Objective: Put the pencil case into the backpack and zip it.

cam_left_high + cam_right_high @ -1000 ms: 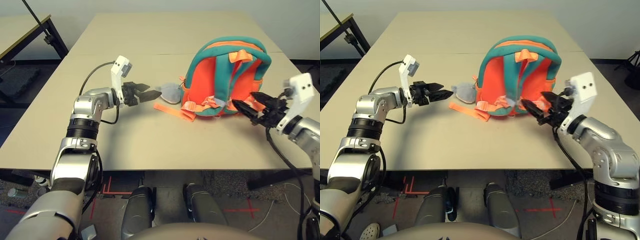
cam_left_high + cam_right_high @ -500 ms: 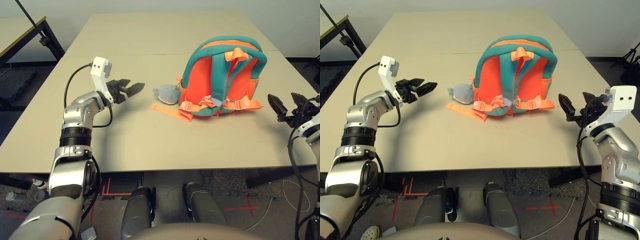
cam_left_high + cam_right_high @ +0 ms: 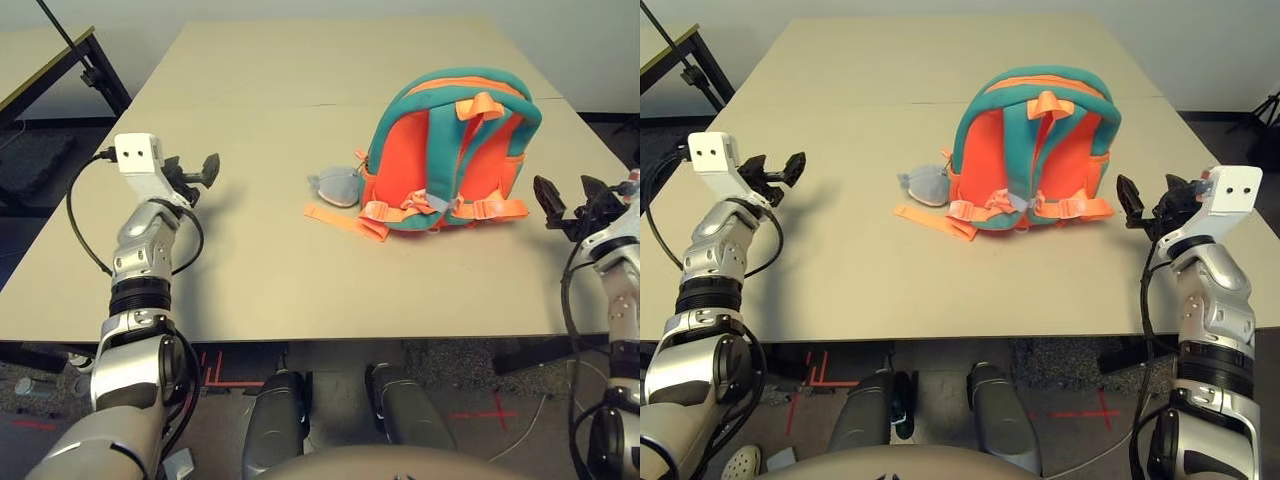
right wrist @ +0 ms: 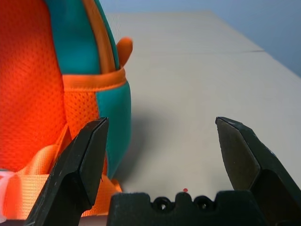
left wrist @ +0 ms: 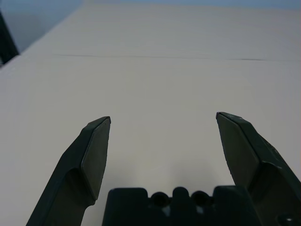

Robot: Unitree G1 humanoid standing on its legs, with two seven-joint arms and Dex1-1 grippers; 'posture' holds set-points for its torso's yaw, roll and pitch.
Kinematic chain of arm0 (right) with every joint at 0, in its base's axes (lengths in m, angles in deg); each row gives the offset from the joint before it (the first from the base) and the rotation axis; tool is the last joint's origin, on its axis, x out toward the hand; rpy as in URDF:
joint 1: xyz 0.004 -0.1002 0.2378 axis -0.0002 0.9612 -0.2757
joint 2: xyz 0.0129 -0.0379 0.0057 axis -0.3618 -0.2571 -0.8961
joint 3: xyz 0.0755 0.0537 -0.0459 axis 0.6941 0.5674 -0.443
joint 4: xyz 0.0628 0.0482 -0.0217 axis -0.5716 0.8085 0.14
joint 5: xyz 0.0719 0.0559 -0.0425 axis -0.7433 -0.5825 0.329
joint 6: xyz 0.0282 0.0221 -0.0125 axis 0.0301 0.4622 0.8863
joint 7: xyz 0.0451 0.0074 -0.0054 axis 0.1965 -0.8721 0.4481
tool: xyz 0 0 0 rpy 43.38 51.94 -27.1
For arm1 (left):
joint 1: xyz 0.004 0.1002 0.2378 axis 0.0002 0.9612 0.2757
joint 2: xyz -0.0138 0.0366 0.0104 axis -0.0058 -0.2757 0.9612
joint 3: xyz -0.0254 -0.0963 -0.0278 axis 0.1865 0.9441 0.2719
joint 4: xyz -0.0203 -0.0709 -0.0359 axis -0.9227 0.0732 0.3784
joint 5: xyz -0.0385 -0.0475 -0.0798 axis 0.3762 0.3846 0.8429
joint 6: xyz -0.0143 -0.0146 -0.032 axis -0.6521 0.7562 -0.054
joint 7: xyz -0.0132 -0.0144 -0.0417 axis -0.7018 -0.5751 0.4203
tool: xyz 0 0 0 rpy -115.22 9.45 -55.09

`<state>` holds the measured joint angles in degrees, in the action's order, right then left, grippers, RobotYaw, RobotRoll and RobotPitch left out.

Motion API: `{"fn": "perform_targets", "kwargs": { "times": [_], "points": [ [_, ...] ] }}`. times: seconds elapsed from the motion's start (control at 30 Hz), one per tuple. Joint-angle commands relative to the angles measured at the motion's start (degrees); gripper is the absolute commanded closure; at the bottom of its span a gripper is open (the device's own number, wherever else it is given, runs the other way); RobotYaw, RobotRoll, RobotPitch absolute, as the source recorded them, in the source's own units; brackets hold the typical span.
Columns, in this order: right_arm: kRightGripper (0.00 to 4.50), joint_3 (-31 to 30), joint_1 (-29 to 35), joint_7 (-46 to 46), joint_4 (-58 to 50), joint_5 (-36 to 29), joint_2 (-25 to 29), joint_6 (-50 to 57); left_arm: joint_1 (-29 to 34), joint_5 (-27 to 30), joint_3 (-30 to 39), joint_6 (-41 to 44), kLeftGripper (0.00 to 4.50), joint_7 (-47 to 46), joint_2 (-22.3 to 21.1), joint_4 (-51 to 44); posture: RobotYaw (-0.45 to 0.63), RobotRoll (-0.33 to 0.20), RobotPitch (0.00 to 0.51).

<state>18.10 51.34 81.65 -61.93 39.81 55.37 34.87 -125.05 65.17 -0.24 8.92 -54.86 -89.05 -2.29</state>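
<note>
Fingers [image 5: 96, 155] of the left gripper [image 3: 205, 168] spread wide, nothing between them; right gripper [image 3: 1148, 200] likewise released, fingers [image 4: 89, 165] parted and empty. Neither one touches anything.

Backpack [image 3: 450, 150] stands upright on the table [image 3: 260, 260], roughly centre-right, strap side facing the robot, teal rim with orange back panel. Loose orange strap [image 3: 335, 220] trails from its base toward 8 o'clock. Grey plush toy [image 3: 335, 186] lies at 9 o'clock of the bag, touching or just beside it. Pencil case: I cannot see it on the open tabletop; judging by that, it may already be inside the backpack (can't confirm, zipper side faces away).

Risks, as judgement:
- zipper state hidden from here, so an unfinished zip could go unnoticed
- bag stands on a narrow base; a nudge from the right gripper, which sits near its 3 o'clock side, could tip it backward
- trailing strap or toy cord could snag a finger on any reach across
- if the case is not inside, nothing in reach to pick, so a grasp attempt would close on air

Pose: left arm far out at 9 o'clock of the bag, well apart from it, forearm raised from the table edge, gripper about level and pointing away across bare table. Right arm at 3 o'clock, forearm upright, gripper about level, aimed past the bag's side panel, near it but clear.
</note>
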Motion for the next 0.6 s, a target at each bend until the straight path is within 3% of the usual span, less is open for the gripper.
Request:
{"fn": "perform_targets", "kwargs": {
  "times": [0.03,0.6],
  "points": [
    [0.02,-0.9,-1.3,-0.2,2.2,0.8,-0.3,-1.7,0.8,-0.8,0.2,-2.0,0.0,-1.5,-0.5,1.7,-0.15,0.0,0.138],
    [0.02,-0.8,-3.8,-6.0,5.0,2.4,-0.4,-4.6,0.8,-0.6,-0.6,-4.1,0.0,-2.1,0.5,5.1,-0.17,0.0,0.15]
  ]
}}
